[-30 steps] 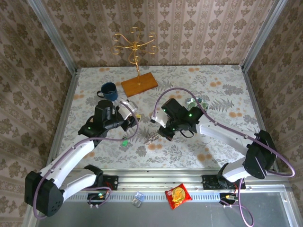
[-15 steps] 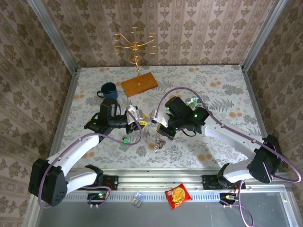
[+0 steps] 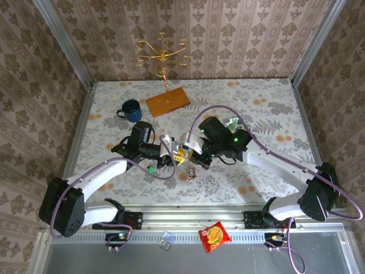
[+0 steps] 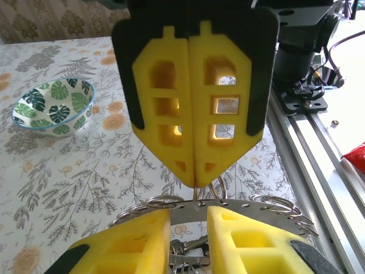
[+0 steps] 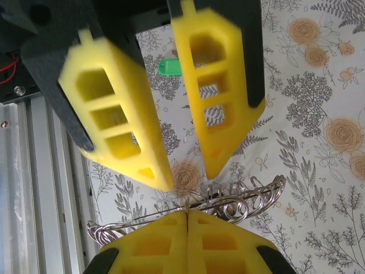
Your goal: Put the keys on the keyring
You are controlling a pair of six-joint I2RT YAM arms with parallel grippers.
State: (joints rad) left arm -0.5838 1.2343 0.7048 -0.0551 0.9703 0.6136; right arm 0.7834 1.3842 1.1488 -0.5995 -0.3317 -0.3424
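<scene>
The left gripper (image 5: 186, 172) has swung in from the left within the last second and now meets the right gripper (image 4: 196, 181) tip to tip above the near middle of the table (image 3: 256, 97), its jaws drawn in from a wider spread to a narrow gap. The right gripper's yellow fingers are pressed fully together on the keyring (image 4: 239, 206), a silvery cluster of wire loops pinched at its top edge and held clear of the table. The ring sits right at the tips of the left jaws, crossing the gap between them in the left wrist view; whether the pads touch it cannot be told. The green key (image 5: 168, 67) lies flat on the table, left of and slightly nearer than both grippers, apart from either jaw. Something small and silvery dangles beneath the ring in the overhead view, too small to identify. The closing-in suggests a two-handed hold on the ring is being set up, with threading not yet begun.
</scene>
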